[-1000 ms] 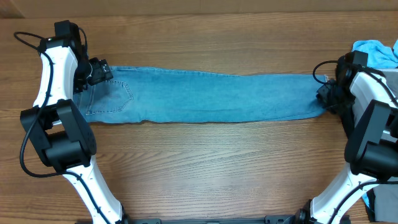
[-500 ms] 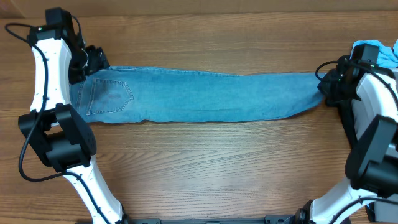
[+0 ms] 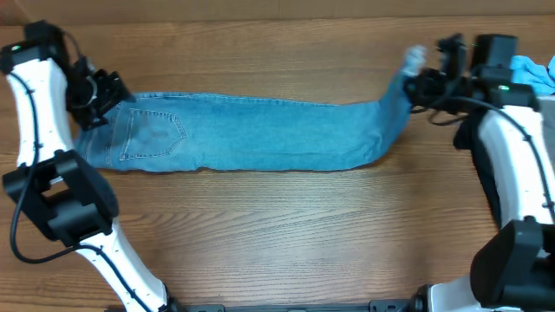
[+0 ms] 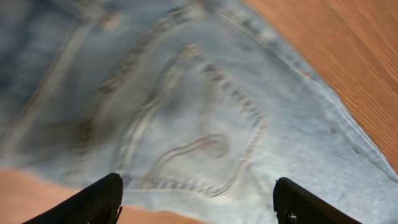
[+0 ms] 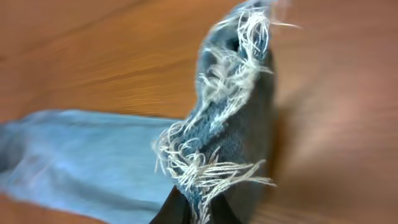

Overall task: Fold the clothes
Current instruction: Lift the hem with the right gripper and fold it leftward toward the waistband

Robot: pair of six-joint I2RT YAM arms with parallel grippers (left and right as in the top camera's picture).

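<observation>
The light-blue jeans [image 3: 260, 130] lie stretched across the wooden table, waist and stitched back pocket [image 3: 160, 134] at the left. My left gripper [image 3: 100, 91] hovers at the waist end, open. In the left wrist view its fingers [image 4: 93, 202] stand wide apart over the pocket [image 4: 199, 137] with nothing between them. My right gripper [image 3: 425, 82] is shut on the frayed hem [image 3: 408, 62] and holds that leg end up off the table. The right wrist view shows the white fringe [image 5: 217, 155] sticking out of the pinched gripper [image 5: 196, 211].
A sky-blue garment [image 3: 533, 74] lies at the far right edge behind the right arm. Bare wooden table [image 3: 277, 234] stretches in front of the jeans. The arm bases stand at the front left and front right corners.
The right gripper closed on the hem, lifted it and carried it left, so the leg end now curls upward. The left gripper rose higher over the waist.
</observation>
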